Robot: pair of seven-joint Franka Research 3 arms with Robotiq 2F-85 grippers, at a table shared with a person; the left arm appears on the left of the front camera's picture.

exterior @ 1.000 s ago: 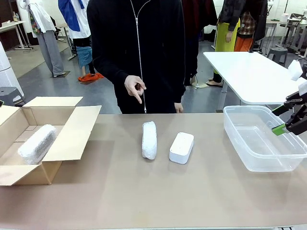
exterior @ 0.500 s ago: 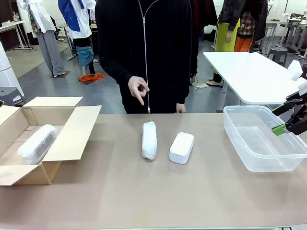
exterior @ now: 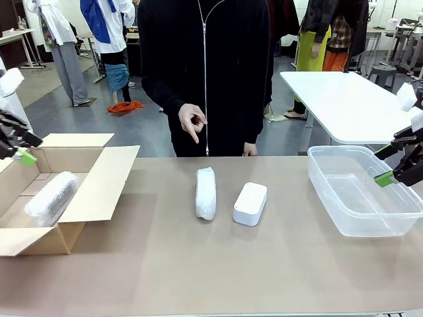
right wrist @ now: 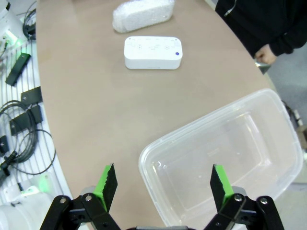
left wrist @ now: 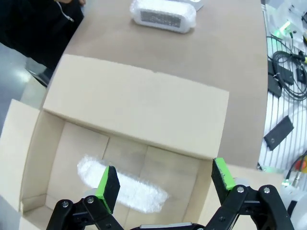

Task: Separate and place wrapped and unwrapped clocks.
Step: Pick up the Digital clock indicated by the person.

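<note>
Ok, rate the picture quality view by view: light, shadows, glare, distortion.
Front view: even, soft light, only faint shadows under the middle wrapped clock and bare clock, small glints on the clear tub. Left wrist view: the boxed wrapped clock looks washed out, its texture soft. Right wrist view: wide-angle bowing of the table edge.

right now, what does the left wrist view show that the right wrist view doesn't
Left wrist view: the cardboard box with a wrapped clock inside, below the open left gripper. Right wrist view: the clear tub and the whole bare white clock, beyond the open right gripper. Both: the second wrapped clock on the table and the person's black top.
</note>
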